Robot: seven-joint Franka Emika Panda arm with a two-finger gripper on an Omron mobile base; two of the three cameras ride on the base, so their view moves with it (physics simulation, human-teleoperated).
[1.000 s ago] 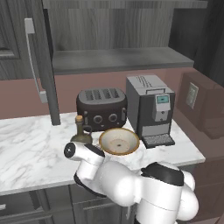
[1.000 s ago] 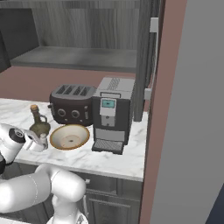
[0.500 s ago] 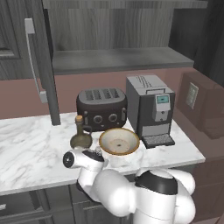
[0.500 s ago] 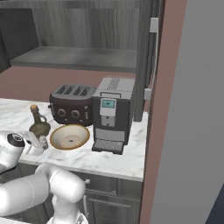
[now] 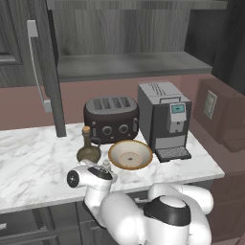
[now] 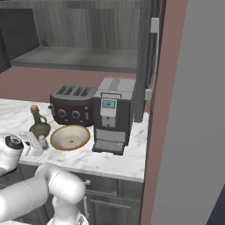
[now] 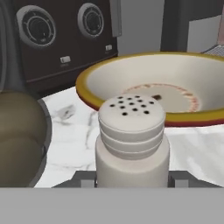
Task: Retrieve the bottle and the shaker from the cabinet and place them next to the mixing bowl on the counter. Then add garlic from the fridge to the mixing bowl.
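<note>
White shaker (image 7: 132, 140) sits dead centre low in the hand view, between your gripper (image 7: 132, 180) tips and just in front of the mixing bowl (image 7: 157, 89).
The jaws are narrow around it, but you can't tell if they're gripping. It looks to be down on the marble counter (image 5: 33, 162), bottle (image 5: 88, 148) beside it. Open fully before you back off, then pull straight back so you don't tip it.

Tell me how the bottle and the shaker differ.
The bottle is olive-brown with a round belly and narrow corked neck; the shaker is white, squat and straight-sided with a perforated cap. The bottle stands taller. Both are upright on the marble counter, left of the mixing bowl.
</note>
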